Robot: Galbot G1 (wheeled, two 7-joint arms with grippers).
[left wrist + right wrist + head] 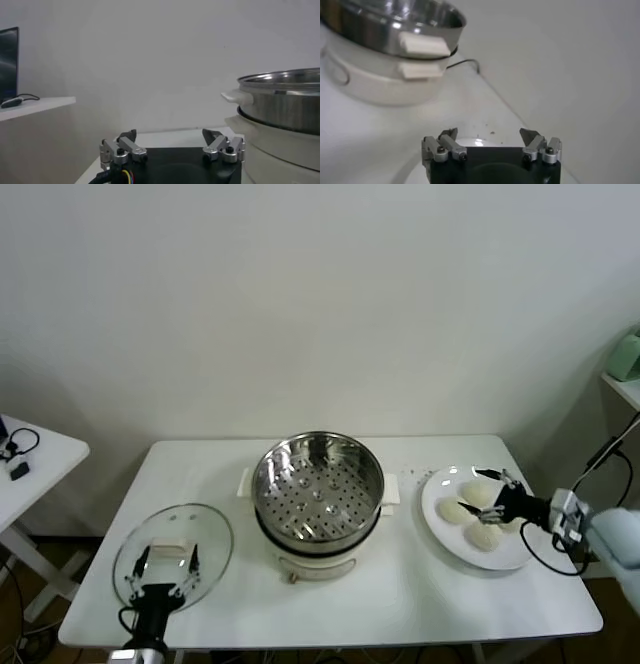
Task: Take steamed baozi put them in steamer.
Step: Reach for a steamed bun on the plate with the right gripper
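Our right pincer (487, 489) hangs wide open over the baozi (472, 511) on the plate (436, 509), gripping nothing; the steamer (318, 484) sits empty mid-tabletop (400, 604). Left pincer (165, 562) is parked open above the glass lid (205, 529). Risk: buns sit touching, so closing could squash or nudge a neighbour.

Steamer (318, 484): polished steel pot, mirror-bright, perforated metal tray inside; base and side handles smooth white plastic, slight sheen. Lid (172, 556): clear glass, glossy. Plate (440, 519): glossy white, ceramic-looking. Steamed baozi (470, 512): smooth matt dough skin, cream-white. Table (400, 594): smooth white top, matt. Gripper fingers (443, 147): black tips on silver metal linkages, black housing.
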